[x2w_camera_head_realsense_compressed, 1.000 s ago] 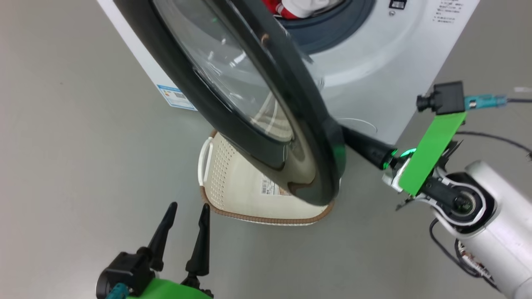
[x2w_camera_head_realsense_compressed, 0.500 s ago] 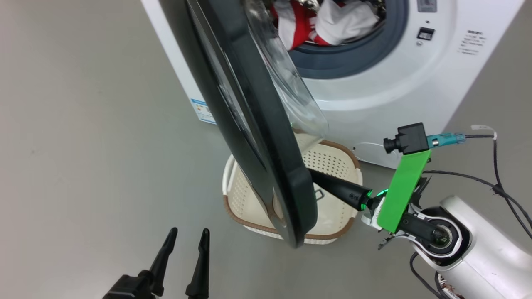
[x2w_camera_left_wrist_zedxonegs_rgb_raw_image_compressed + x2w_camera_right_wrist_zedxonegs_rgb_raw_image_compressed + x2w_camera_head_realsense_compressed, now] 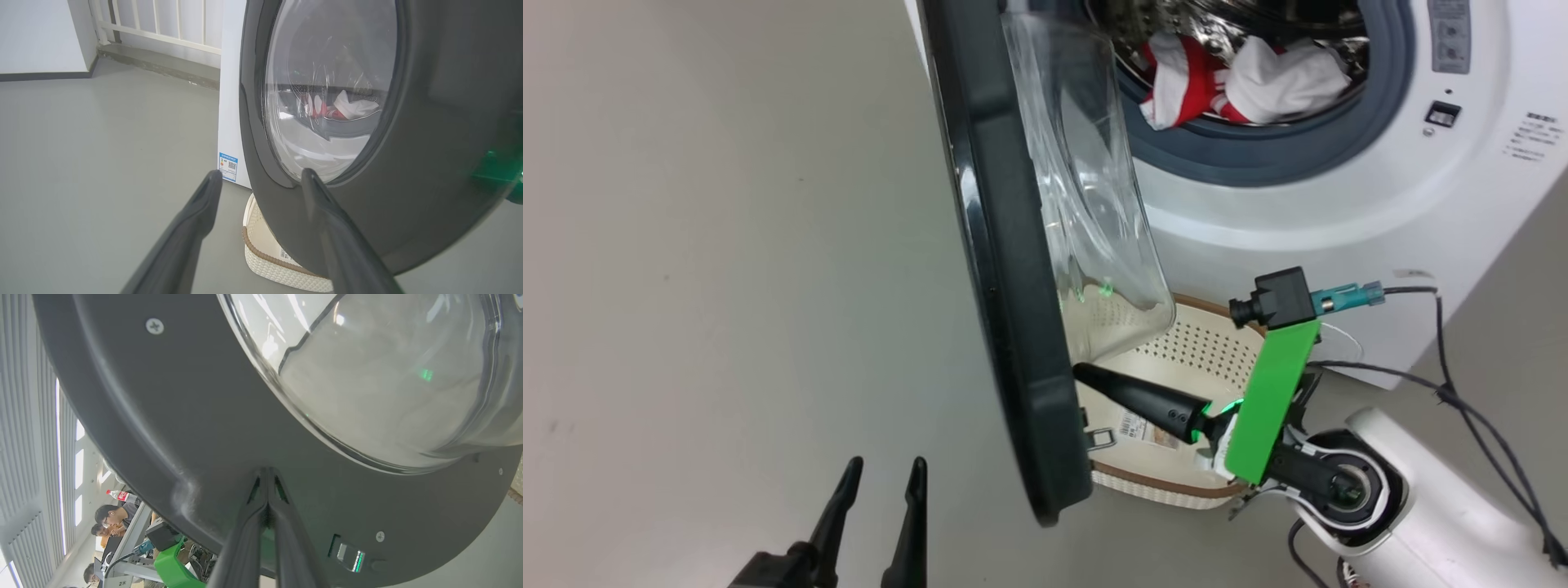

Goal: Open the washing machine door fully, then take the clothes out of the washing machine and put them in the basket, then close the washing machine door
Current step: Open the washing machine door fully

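While the washing machine door [image 3: 1005, 269] is seen edge-on down the middle of the head view, swung out from the white washing machine [image 3: 1339, 212] at the upper right, the right tool [image 3: 1081, 374] is held with its two dark fingers pressed together. Their tips are laid against the inner face of the door's black rim, just below the glass bowl. The left tool [image 3: 885, 465] is shown at the bottom left of the frame, fingers apart and holding nothing, on the outer side of the door. The red and white clothes [image 3: 1241, 82] are pictured heaped in the steel drum [image 3: 1168, 16] at the top right. The cream basket [image 3: 1201, 351] is set on the grey floor [image 3: 727, 245] at lower centre, beneath the door's bowl and just in front of the machine.
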`<state>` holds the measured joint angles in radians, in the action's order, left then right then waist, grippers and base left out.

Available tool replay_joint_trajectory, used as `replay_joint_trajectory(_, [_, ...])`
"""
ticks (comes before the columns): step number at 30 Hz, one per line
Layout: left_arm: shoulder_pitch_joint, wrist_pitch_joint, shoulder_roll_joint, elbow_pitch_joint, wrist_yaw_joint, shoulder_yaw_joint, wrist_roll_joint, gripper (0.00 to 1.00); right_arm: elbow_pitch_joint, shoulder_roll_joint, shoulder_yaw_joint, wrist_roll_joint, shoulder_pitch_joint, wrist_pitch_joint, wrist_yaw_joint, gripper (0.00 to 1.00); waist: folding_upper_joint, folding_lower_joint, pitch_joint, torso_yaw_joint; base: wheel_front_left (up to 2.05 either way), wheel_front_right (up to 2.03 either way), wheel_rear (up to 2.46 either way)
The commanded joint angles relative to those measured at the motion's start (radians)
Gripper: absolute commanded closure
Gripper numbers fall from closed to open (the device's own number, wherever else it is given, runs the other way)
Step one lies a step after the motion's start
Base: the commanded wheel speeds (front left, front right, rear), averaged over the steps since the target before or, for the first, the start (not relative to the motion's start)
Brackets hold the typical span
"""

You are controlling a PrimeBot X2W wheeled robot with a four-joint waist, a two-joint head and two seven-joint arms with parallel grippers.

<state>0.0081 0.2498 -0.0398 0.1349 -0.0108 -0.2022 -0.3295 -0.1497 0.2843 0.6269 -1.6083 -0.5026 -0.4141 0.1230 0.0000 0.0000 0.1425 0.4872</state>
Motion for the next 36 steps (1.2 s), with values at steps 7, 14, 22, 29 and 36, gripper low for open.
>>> replay_joint_trajectory(7, [0.011,0.012,-0.01,-0.038,-0.016,0.047,0.01,0.0,0.024,-0.062,0.01,0.015,0.016,-0.013,0.008,1.0,0.0,0.0,-0.017,0.039,0.0,0.0,0.0])
replay_joint_trajectory(14, [0.021,0.012,-0.01,-0.049,-0.022,0.057,0.007,0.0,0.018,-0.089,0.009,0.019,0.016,-0.027,0.008,1.0,0.0,0.0,-0.018,0.041,0.0,0.0,0.0])
replay_joint_trajectory(22, [0.017,0.012,-0.01,-0.052,-0.025,0.059,0.005,0.0,0.013,-0.098,-0.007,0.034,0.017,-0.02,0.008,1.0,0.0,0.0,-0.015,0.039,0.0,0.0,0.0])
replay_joint_trajectory(29, [0.012,0.012,-0.01,-0.041,-0.017,0.062,0.007,0.0,-0.009,-0.061,-0.024,0.063,0.061,0.042,0.008,0.0,0.0,0.0,-0.022,0.025,0.0,0.0,0.0])
replay_joint_trajectory(36, [0.011,0.012,-0.01,-0.033,-0.014,0.073,0.009,0.0,-0.038,-0.008,-0.039,0.066,0.141,0.109,0.008,0.0,0.0,0.0,-0.026,-0.004,0.0,0.0,0.0])
